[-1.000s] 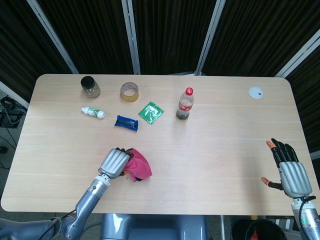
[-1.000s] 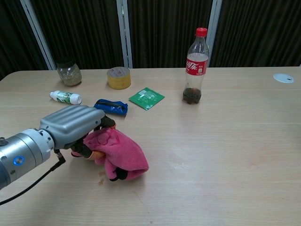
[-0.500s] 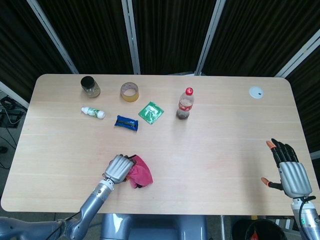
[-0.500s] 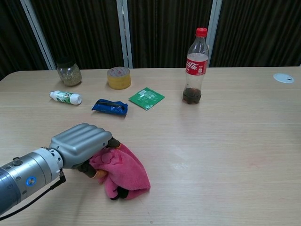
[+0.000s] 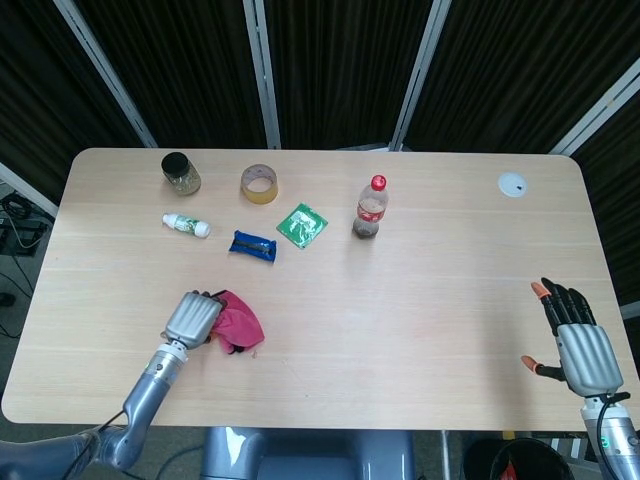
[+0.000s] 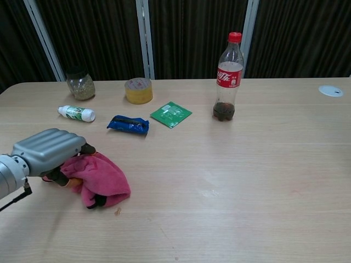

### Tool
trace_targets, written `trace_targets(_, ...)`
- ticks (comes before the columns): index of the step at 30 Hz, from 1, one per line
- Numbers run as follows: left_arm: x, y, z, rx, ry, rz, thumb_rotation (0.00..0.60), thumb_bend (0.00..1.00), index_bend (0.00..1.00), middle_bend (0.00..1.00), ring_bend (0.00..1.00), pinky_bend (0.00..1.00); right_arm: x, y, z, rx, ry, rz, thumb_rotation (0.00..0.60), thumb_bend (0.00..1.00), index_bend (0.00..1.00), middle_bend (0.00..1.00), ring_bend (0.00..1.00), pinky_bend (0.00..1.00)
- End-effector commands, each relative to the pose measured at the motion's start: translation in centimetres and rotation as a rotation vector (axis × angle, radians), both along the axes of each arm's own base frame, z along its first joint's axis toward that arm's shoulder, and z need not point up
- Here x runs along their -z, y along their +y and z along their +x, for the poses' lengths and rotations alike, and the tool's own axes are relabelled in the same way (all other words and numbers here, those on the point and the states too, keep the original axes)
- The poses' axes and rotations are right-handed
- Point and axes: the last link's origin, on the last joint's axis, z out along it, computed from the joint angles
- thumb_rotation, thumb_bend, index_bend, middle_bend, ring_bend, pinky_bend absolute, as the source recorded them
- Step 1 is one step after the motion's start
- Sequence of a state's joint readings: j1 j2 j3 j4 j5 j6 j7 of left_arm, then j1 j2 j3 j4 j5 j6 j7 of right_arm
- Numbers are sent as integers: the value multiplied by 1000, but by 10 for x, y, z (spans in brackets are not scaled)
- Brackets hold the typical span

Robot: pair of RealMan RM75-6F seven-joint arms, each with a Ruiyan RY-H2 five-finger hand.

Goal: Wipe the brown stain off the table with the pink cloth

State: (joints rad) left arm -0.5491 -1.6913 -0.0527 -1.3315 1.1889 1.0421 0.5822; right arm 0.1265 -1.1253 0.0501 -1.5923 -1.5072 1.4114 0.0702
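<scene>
My left hand [image 5: 194, 318] [image 6: 48, 152] grips the crumpled pink cloth [image 5: 238, 327] [image 6: 100, 178] and presses it onto the table near the front left. A small brown stain [image 6: 117, 211] shows on the wood just right of the cloth's lower edge; in the head view it appears as faint specks [image 5: 254, 351]. My right hand [image 5: 578, 340] hovers at the front right corner, fingers spread, holding nothing; the chest view does not show it.
At the back stand a dark-lidded jar [image 5: 180, 172], a tape roll [image 5: 259, 183], a cola bottle [image 5: 370, 208] and a white disc [image 5: 512, 184]. A small white bottle [image 5: 186, 225], a blue packet [image 5: 252, 245] and a green packet [image 5: 302, 224] lie behind the cloth.
My left hand has dragged the cloth toward the front, then to the left, baring the small brown spot at the cloth's right. The right hand has not moved.
</scene>
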Motion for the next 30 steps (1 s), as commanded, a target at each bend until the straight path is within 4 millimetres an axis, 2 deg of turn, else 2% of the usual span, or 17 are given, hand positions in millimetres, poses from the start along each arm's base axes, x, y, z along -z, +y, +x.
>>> trace_targets(1,-13,4,-15,-29,7,24,600,625,789,517,425,490,1,0,0,1,0,1,600,17,6,0,0,0)
trace_targets(4,-19,4,-18,-48,-17,26,600,626,789,517,426,490,2,0,1,1,1,3,600,17,6,0,0,0)
trace_targets(8,-16,-3,-10,-35,-52,-3,600,624,788,516,425,490,2,0,1,0,4,2,600,18,7,0,0,0)
trace_targets(10,-5,-15,5,-5,-89,-52,600,624,788,517,426,490,1,0,1,2,4,0,600,18,7,0,0,0)
trace_targets(16,19,-41,34,35,-148,-149,600,622,788,516,426,490,1,0,0,4,2,-2,600,17,7,0,0,0)
trace_targets(22,36,-60,53,35,-193,-203,600,622,789,515,425,489,0,0,0,9,-9,-3,600,17,7,0,0,0)
trace_targets(28,40,-61,55,32,-191,-197,600,622,788,514,425,488,0,0,0,8,-9,-2,600,17,7,0,0,0)
trace_targets(30,36,-54,47,18,-163,-165,600,622,787,514,425,488,-1,0,-1,9,-9,-3,600,18,7,0,0,0)
